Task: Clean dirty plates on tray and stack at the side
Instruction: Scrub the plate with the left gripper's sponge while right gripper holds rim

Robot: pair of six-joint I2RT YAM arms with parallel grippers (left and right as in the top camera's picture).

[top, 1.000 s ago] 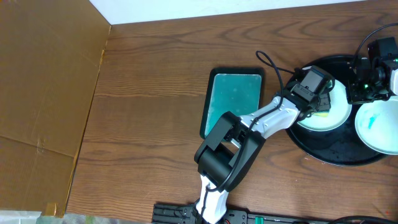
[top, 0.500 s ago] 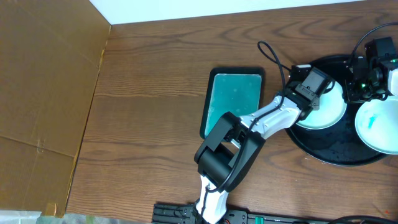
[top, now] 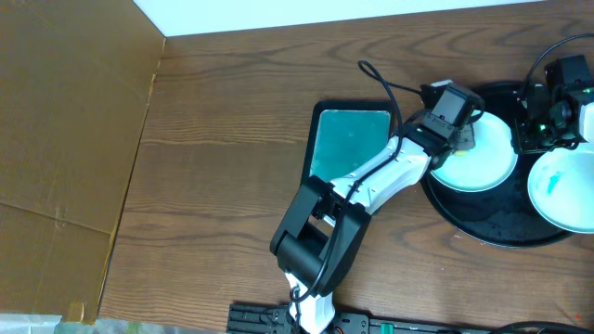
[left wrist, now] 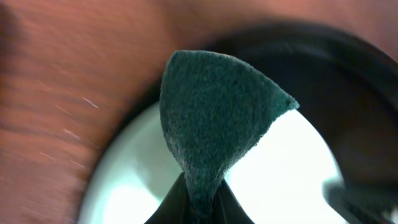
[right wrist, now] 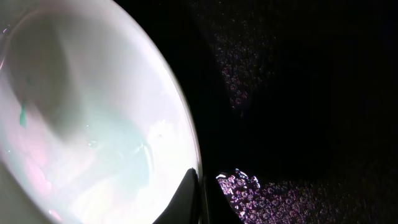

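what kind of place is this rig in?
Probably a lab bench mock-up, not a kitchen: wood-grain table, cardboard sheet alongside, white plates on a round black tray, no sink in view.

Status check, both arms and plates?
Left gripper shut on green pad, over left plate. Right gripper at second plate rim, grip unclear. Nothing blocking on tray.

Plate [top: 483, 165] glossy, smooth; scrub pad [left wrist: 217, 124] fuzzy felt; table [top: 232, 139] grained wood.
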